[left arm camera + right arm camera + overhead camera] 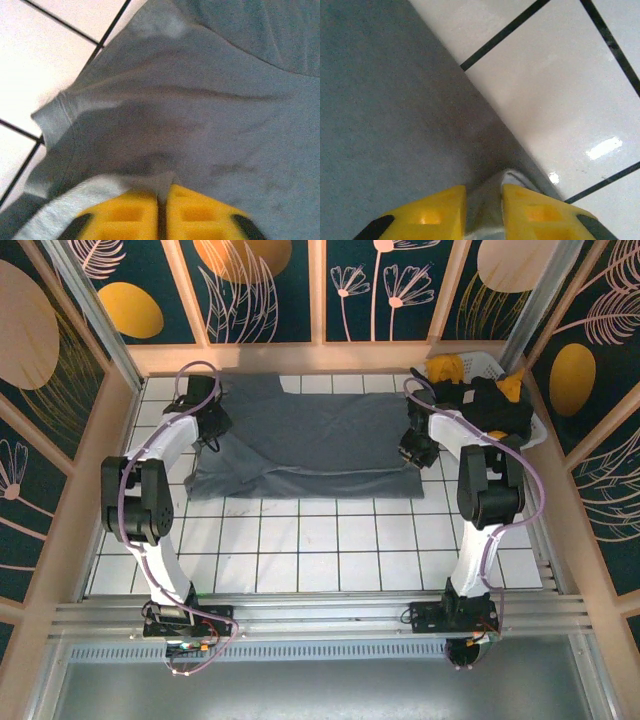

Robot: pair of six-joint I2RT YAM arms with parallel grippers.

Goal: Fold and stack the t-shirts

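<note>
A slate grey-blue t-shirt (310,440) lies spread flat across the far tiles. My left gripper (212,430) is at its left edge. In the left wrist view the yellow fingers (125,215) stand almost together, and a peak of the grey cloth (200,100) is pinched in the slit of the gripper (162,200). My right gripper (412,452) is at the shirt's right edge. Its fingers (540,212) stand apart, with a loose fold of the shirt (385,100) between them at the gripper (484,200). A black t-shirt (495,400) and a mustard yellow one (445,368) sit in the basket.
The white plastic basket (538,432) stands at the back right corner, close behind the right arm. Wooden walls close in the tiled table (320,550) on the left, back and right. Bare tiles run from the shirt's front edge to the arm bases.
</note>
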